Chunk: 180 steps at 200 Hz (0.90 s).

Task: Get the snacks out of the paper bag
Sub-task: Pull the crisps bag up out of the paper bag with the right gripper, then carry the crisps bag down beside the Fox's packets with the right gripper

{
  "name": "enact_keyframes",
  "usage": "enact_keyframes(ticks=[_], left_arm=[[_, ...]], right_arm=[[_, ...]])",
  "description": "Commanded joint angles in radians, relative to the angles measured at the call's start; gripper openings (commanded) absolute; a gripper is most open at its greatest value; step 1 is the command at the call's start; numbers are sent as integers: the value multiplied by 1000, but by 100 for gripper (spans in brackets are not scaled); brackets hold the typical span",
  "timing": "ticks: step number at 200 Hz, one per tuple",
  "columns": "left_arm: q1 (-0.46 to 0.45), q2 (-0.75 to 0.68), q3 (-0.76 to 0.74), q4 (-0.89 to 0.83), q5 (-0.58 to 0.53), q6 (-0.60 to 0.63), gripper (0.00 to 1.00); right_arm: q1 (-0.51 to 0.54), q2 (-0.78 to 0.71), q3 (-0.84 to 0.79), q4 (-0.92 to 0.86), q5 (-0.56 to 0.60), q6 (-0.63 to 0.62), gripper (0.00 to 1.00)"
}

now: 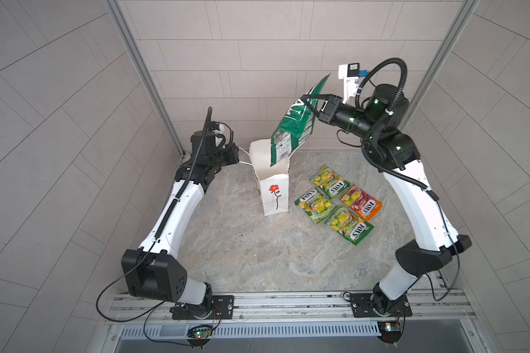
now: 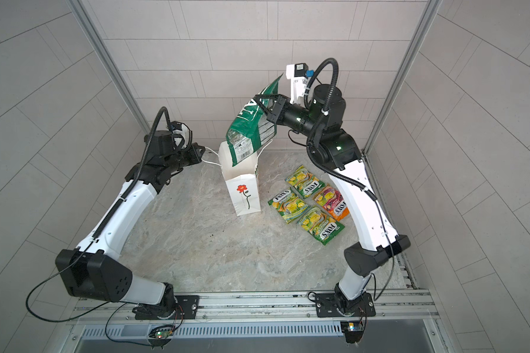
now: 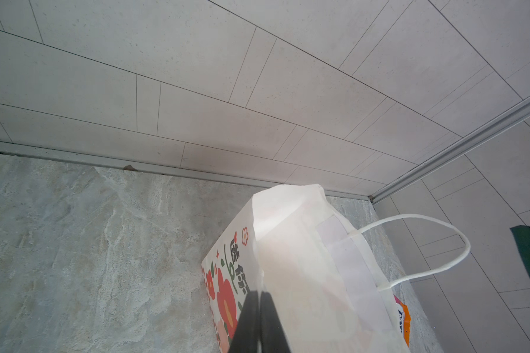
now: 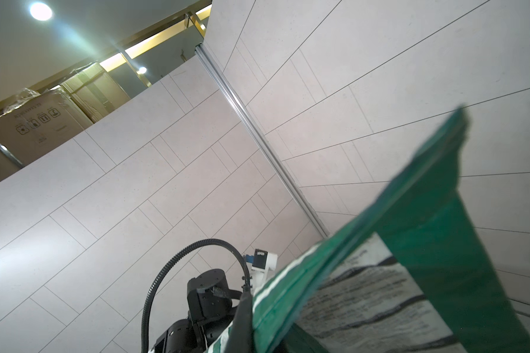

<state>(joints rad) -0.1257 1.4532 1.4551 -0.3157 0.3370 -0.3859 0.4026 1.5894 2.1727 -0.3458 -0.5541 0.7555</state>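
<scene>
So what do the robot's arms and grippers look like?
The left arm and right arm have white link shells, black joint housings and black ribbed cable hoses. The left gripper and right gripper are black with thin tapered fingers.

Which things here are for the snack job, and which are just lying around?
For the job: paper bag, green crisp bag, three yellow-green FOX'S packets, orange-pink FOX'S packet.
Just lying about: cardboard boxes, small circuit board.

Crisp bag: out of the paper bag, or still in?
Out. The right gripper holds the crisp bag up above the paper bag; in the left wrist view its mouth shows no green inside.
</scene>
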Motion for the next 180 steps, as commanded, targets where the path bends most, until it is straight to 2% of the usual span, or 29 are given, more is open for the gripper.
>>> enact_keyframes(ticks=[1, 31, 70, 136, 157, 180], left_arm=[[14, -10, 9, 36, 20, -1, 0], [20, -12, 5, 40, 22, -4, 0], [21, -11, 4, 41, 26, -8, 0], [21, 0, 5, 44, 34, -13, 0], [22, 6, 5, 43, 37, -18, 0], [22, 9, 4, 44, 41, -20, 0]], right_arm=[[-25, -164, -97, -8, 80, -101, 0], [-93, -330, -284, -72, 140, -137, 0], [-165, -494, -494, -177, 153, -170, 0], [-172, -678, -800, -304, 152, -211, 0], [-172, -700, -873, -319, 112, -206, 0], [-173, -706, -969, -278, 17, -169, 0]])
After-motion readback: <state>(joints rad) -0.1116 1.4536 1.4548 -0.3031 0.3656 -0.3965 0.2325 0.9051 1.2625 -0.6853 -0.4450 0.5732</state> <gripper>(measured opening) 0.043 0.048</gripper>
